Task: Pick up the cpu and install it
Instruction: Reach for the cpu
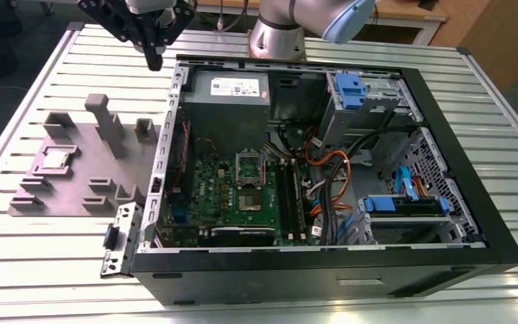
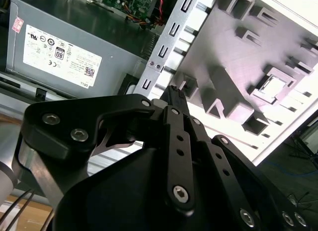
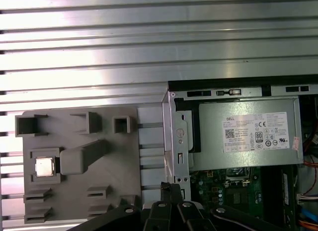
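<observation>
The cpu [image 1: 57,158] lies flat in a square pocket of the grey holder plate [image 1: 75,187]. The open computer case [image 1: 331,278] stands just beside this plate. The gripper [image 1: 154,63] hangs in the air, well apart from the plate and the cpu. Its fingers are pressed together and they pinch nothing.

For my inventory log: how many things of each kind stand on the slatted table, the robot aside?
cpu: 1
grey holder plate: 1
open computer case: 1
Total: 3
</observation>
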Available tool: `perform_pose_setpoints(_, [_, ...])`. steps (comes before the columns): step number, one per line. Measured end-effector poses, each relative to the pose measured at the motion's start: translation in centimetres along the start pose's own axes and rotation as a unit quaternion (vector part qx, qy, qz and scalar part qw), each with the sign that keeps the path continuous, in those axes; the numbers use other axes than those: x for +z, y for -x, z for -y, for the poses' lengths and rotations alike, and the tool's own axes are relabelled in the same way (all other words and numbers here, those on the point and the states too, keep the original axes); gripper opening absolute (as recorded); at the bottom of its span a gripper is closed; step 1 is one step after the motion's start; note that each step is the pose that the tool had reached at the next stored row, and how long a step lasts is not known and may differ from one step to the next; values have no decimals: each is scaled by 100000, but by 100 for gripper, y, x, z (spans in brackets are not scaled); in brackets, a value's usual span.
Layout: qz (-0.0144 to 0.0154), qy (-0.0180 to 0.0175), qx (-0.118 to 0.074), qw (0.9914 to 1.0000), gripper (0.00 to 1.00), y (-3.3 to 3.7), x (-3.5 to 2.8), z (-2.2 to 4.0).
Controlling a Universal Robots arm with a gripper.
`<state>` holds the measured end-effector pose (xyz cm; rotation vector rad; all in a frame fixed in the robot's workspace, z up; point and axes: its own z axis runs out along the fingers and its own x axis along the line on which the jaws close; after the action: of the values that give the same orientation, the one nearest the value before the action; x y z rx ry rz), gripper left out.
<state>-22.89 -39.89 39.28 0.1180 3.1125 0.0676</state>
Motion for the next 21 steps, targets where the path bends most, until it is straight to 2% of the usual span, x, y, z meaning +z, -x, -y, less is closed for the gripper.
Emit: perform_pose_setpoints(21, [-2,1,-3,100000,11,-66,-2,5])
